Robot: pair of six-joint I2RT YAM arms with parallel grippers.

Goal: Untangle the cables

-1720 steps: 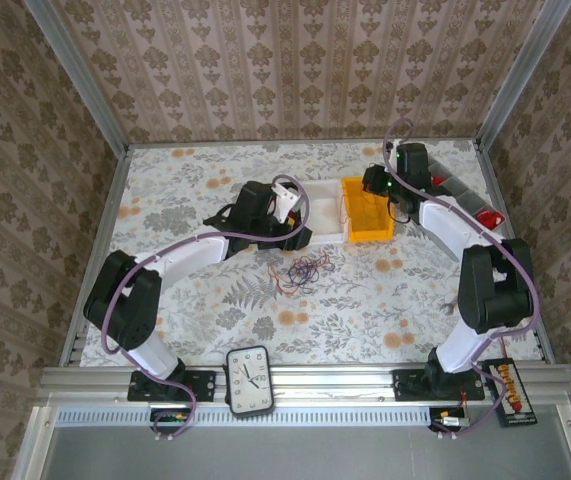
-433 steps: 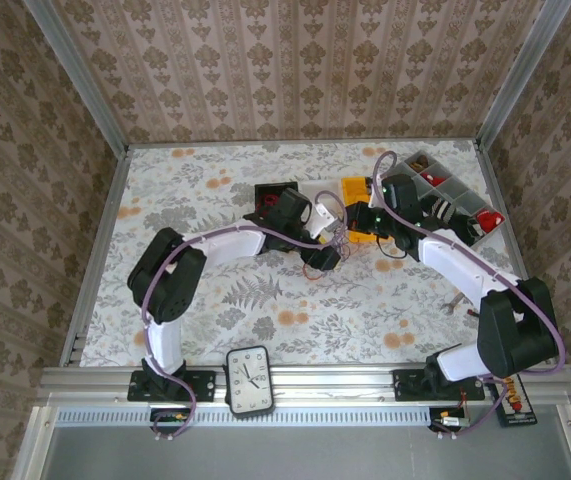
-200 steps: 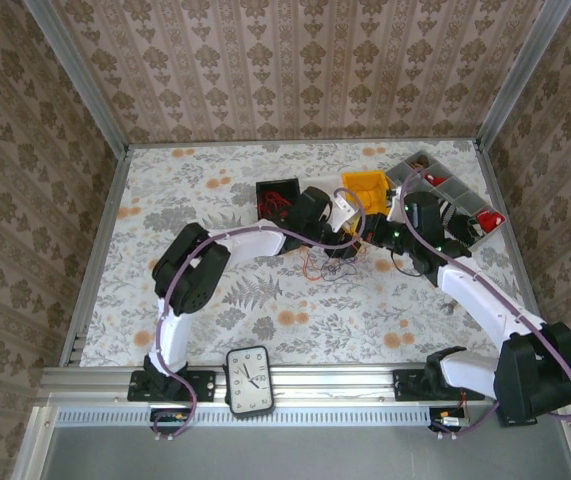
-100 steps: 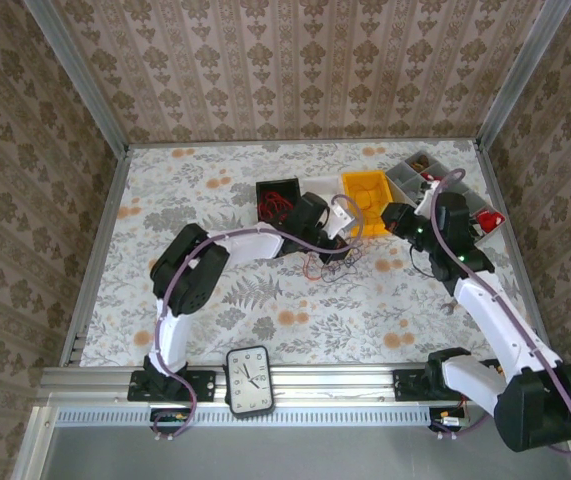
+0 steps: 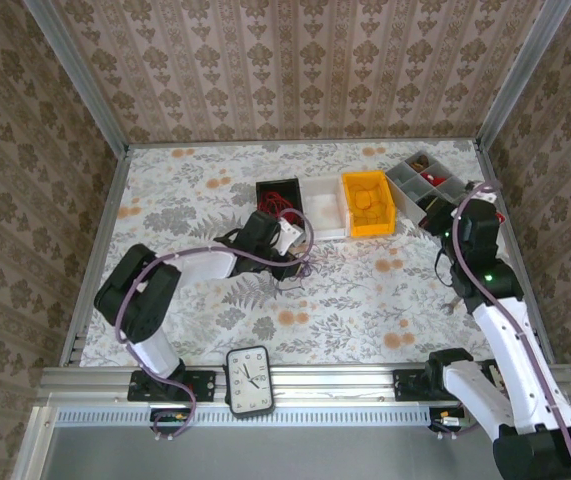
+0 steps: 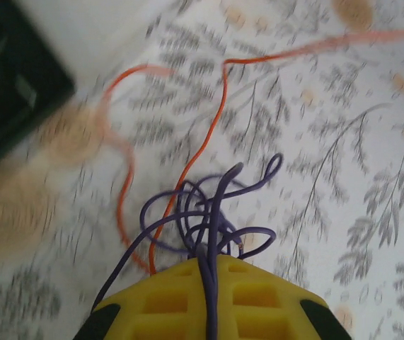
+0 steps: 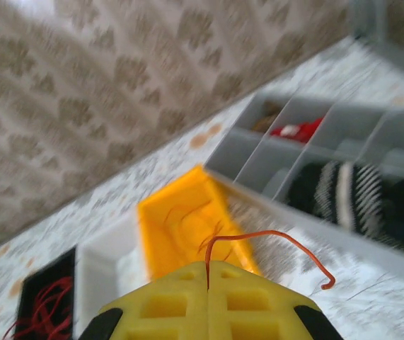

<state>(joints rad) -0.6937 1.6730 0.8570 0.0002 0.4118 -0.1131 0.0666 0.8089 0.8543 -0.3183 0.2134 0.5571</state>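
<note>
Since a second ago the arms have pulled apart: the left gripper (image 6: 207, 268) toward 9 o'clock, jaws clamped on a purple bundle (image 6: 209, 212) at desk (image 5: 385, 300) centre, the right gripper (image 7: 207, 273) toward 2 o'clock, jaws pinching one orange strand (image 7: 272, 235). It looks partly done: red cables (image 5: 283, 200) lie in the black bin (image 5: 265, 186) at 12 o'clock, yet an orange wire (image 6: 216, 113) crosses the purple loops. Three bins counting the white bin (image 5: 325, 208) and yellow bin (image 5: 380, 222), plus one divided tray (image 5: 405, 185).

Thin cables (image 6: 187, 212), purple and orange: smooth plastic sheathing, slight sheen. Left gripper (image 6: 207, 263) shows matt yellow moulded-plastic fingers (image 6: 159, 303). Floral table (image 5: 365, 300) cover looks matt; bottom rail (image 5: 335, 380), brushed metal.
</note>
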